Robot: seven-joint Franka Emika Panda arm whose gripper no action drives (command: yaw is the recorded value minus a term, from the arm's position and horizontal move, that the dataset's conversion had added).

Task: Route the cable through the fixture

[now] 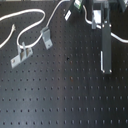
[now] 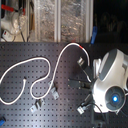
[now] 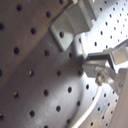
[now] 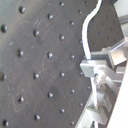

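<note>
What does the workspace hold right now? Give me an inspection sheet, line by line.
Surface: black perforated board, bare in front.
Job's things: the fixture stands upright; the cable runs through it.
Clutter: two-post bracket; another grey clip close to the gripper.
Grippers: gripper low over the board, apparently shut on the cable.
Cables: only the white cable, lying in loose loops.
Surroundings: clear storage bins behind the board in the second exterior view.
</note>
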